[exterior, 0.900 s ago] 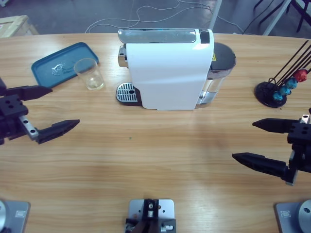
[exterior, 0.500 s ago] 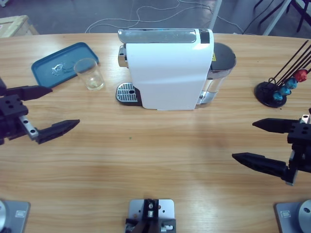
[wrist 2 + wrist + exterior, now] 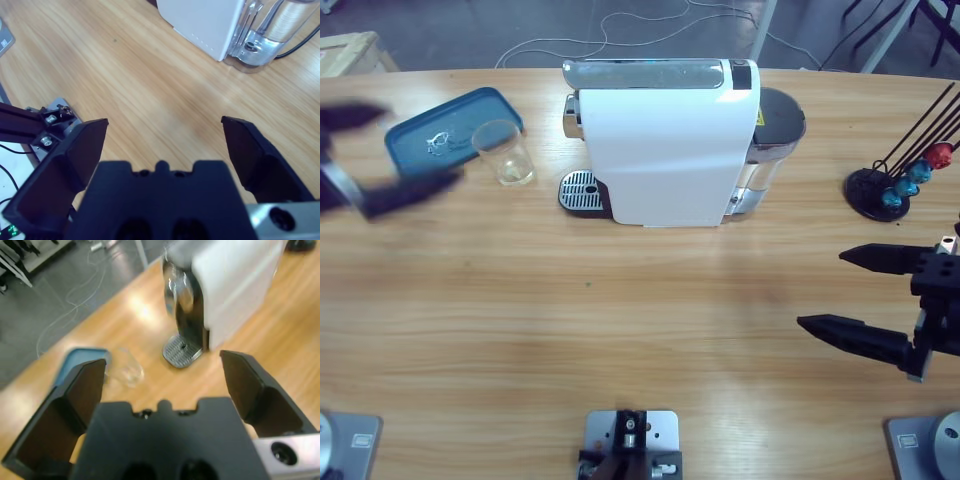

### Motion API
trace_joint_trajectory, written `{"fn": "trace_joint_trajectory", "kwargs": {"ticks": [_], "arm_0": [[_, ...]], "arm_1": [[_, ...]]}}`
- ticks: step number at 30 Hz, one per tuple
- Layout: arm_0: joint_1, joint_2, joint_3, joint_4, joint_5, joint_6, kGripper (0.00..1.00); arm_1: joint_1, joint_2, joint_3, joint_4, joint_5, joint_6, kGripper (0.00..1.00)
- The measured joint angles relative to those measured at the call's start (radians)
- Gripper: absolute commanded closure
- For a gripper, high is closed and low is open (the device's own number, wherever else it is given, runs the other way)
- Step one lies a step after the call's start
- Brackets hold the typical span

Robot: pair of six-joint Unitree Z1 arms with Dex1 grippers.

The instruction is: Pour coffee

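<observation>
High cam looks down at an angle on my long wooden table (image 3: 620, 300). My left wrist cam faces the white boxy coffee machine (image 3: 235, 285) w/ clear glass tumbler (image 3: 127, 371), both shared w/ high view. My right wrist cam tilts down at tabletop, close to the machine's base.

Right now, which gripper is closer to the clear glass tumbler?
The left. The left gripper is open just beside the clear glass tumbler, to the left of the blue tray. The right gripper, also open, hovers far across the table, past the coffee machine.

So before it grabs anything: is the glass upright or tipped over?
Upright. The glass stands on its base beside the blue tray, its open rim facing up, left of the coffee machine. No gripper touches it.
</observation>
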Motion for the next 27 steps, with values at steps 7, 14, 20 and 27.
{"fn": "trace_joint_trajectory", "kwargs": {"ticks": [7,14,20,27], "arm_0": [[0.129,0.009,-0.438,0.417,-0.196,-0.148,0.280],[0.262,0.137,-0.487,0.425,-0.605,-0.498,0.296],[0.380,0.235,-0.487,0.318,-0.776,-0.832,0.395],[0.466,0.332,-0.486,0.202,-0.843,-1.026,0.395]], "arm_1": [[0.001,0.000,0.000,0.000,0.000,0.000,0.000],[0.001,-0.001,-0.001,0.000,0.000,-0.004,0.000],[0.001,-0.007,-0.001,-0.001,-0.001,-0.010,0.000],[0.001,-0.012,0.007,-0.013,-0.001,-0.010,0.000]]}}
